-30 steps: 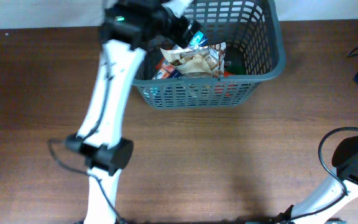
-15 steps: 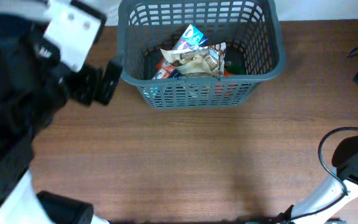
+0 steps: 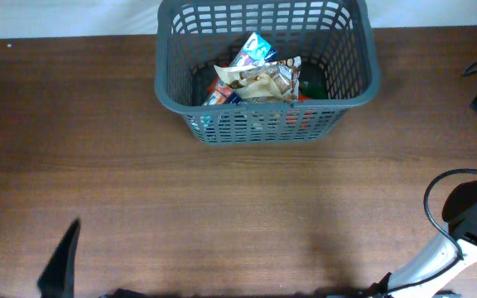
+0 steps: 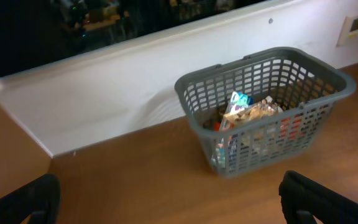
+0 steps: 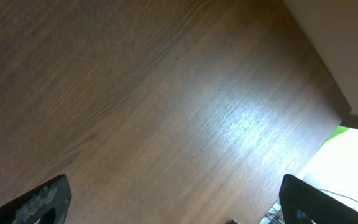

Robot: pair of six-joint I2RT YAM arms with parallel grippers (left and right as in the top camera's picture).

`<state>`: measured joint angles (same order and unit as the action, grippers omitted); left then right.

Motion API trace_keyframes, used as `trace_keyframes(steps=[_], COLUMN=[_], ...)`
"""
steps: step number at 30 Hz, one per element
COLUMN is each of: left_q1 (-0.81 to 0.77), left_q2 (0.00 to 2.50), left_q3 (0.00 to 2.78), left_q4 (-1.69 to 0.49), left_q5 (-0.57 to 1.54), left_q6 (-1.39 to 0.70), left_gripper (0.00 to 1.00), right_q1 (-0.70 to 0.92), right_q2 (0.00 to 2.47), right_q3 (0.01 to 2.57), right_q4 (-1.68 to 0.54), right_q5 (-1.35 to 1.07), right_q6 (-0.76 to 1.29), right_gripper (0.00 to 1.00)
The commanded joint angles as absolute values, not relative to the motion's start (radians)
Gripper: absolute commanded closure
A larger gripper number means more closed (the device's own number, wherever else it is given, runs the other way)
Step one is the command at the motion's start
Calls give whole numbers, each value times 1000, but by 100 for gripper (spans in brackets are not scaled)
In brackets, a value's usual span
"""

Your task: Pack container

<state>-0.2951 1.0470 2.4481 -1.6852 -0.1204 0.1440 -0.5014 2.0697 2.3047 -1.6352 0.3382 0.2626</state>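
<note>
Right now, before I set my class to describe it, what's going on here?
Two robot arms are packing a grey basket that stands at the far side of the table. Several packets already lie inside it. At this moment nothing is being handled. The left claw is open and empty, facing the basket from well away. The right claw is open and empty above bare wood.

The container is seen in dark grey, its sides patterned with a lattice of slots. Inside it, a beige wrapper, a blue-and-white packet and patches of orange-red and green are shown. The table is marked by brown wood grain. The wall is coloured white.
</note>
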Motion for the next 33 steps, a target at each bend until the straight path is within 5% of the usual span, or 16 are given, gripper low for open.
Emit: trace_keyframes(steps=[1,15,33], left_q1=[-295,-295,-295], left_q2=[950,822,851], left_q3=[2199,1490,1399], left_q4=[-1687,-1388,-1447], left_q5=[-162,-39,34], left_q6=[39,-310,-327], left_gripper=[1,1,1], right_q1=[-505,-505,-505], right_q2=[2069,2069,2069], right_q3=[2301,2301,2301], right_q4=[-1634,-1634,-1634], right_q5=[339,339,340], right_q6=[275,275,275], right_gripper=[1,1,1])
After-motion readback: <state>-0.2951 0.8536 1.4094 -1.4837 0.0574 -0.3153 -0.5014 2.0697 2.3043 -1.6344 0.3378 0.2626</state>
